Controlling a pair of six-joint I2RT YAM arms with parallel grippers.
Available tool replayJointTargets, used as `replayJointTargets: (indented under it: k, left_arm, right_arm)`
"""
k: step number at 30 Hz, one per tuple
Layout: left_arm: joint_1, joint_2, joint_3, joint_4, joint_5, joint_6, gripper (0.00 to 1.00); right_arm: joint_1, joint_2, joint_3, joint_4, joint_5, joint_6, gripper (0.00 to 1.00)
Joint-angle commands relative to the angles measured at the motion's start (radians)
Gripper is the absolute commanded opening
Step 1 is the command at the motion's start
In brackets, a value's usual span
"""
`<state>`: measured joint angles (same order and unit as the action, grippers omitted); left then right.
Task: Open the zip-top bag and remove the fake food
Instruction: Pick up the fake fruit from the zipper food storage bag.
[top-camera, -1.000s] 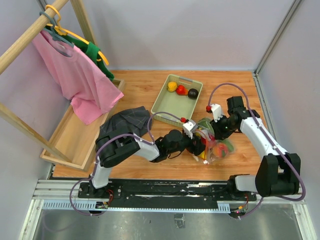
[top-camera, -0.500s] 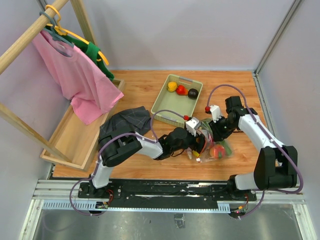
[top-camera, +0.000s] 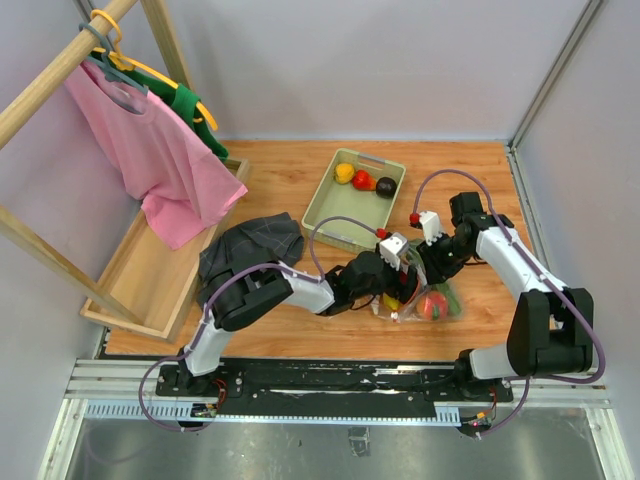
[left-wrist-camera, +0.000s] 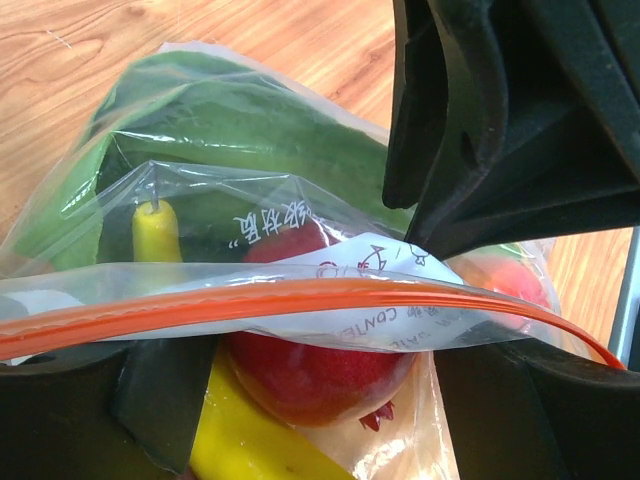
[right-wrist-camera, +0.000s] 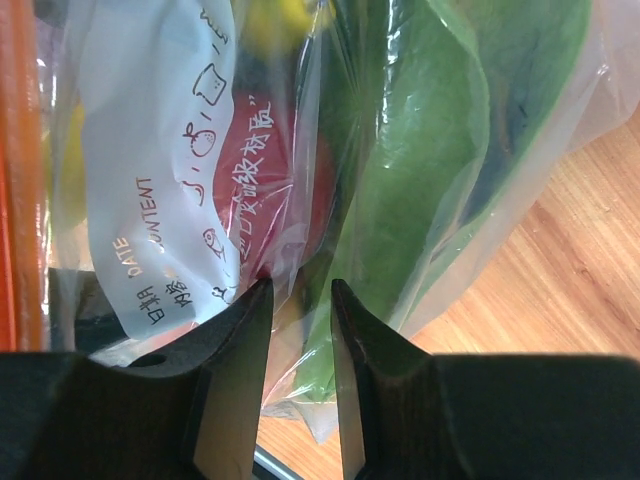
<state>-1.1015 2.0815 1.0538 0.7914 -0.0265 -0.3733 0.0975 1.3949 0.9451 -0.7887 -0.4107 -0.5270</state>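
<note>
The zip-top bag (top-camera: 432, 303) lies on the wooden table near the front right, between both grippers. In the left wrist view its orange-red zip strip (left-wrist-camera: 300, 298) runs across above a red round fruit (left-wrist-camera: 310, 370) and a yellow banana (left-wrist-camera: 240, 440), with a long green leafy piece (left-wrist-camera: 250, 140) behind. My left gripper (top-camera: 393, 281) is at the bag's mouth, with its jaws wide apart on either side of the red fruit (left-wrist-camera: 300, 400). My right gripper (top-camera: 436, 266) is part open at the bag's clear plastic (right-wrist-camera: 300, 300) beside the white label (right-wrist-camera: 150, 200) and the green piece (right-wrist-camera: 420, 180).
A pale green tray (top-camera: 335, 205) behind the bag holds a yellow pepper (top-camera: 344, 173), a red fruit (top-camera: 362, 180) and a dark purple one (top-camera: 386, 186). A dark cloth (top-camera: 250, 245), a wooden crate (top-camera: 150, 270) and a pink shirt (top-camera: 150, 150) on a rack are at the left.
My left gripper has moved right, up to the bag's mouth. The bag and the right gripper are about where they were.
</note>
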Motion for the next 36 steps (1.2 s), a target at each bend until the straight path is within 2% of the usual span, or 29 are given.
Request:
replayJointTargets:
  k: [1,9,21,27,36]
  left_arm:
    - [-0.011,0.064,0.018,-0.093,0.052,-0.028,0.83]
    - [-0.011,0.026,-0.023,-0.059,0.099,-0.026,0.85]
    - [-0.008,-0.099,-0.141,0.026,0.107,-0.039,0.8]
    - [-0.007,-0.121,-0.17,0.05,0.141,-0.053,0.84]
    - [-0.006,-0.067,-0.137,-0.035,0.124,-0.034,0.82]
  right_arm:
    - [0.016,0.024,0.014,-0.001,-0.08,0.011,0.32]
    - [0.016,0.023,0.01,0.005,-0.07,0.013,0.36]
    - [0.016,0.007,0.007,0.012,-0.078,0.016,0.37]
    - [0.016,0.012,0.007,0.012,-0.082,0.018,0.37]
    - [0.045,0.008,0.007,0.012,-0.109,0.01,0.37]
